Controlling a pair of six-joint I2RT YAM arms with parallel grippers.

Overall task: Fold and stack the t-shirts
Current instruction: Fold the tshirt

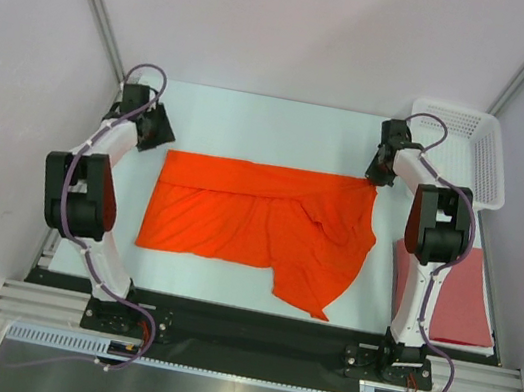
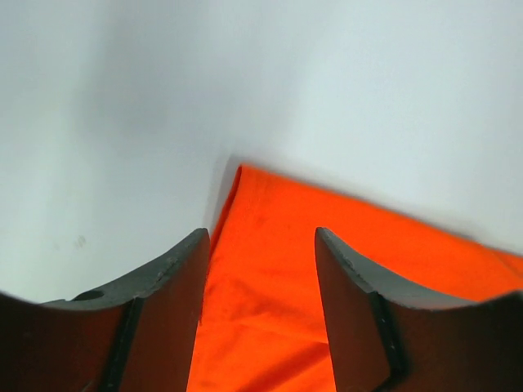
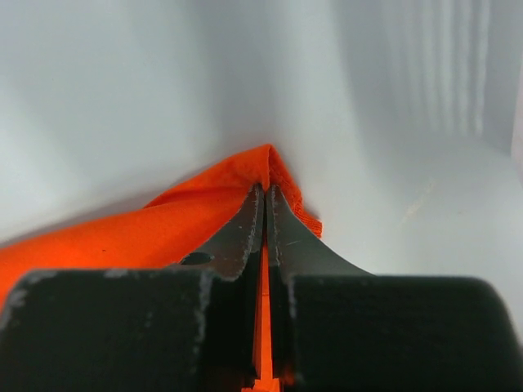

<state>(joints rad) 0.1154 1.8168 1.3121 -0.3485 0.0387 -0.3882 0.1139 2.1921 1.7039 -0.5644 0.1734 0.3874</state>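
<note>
Pinching far right corner of orange t-shirt (image 1: 237,222), right hand (image 3: 265,194) sits clamped tight on cloth. Left hand (image 2: 261,237) hovers over far left corner, jaws apart, nothing gripped. Shirt lies spread across desk (image 1: 255,119); brick-red t-shirt (image 1: 468,293) rests beside right arm, apparently folded. Best practice: left hand lowers, closes on corner, then both lift evenly, edge taut.

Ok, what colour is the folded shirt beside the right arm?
The folded cloth shirt is plain brick-red; top external view.
</note>
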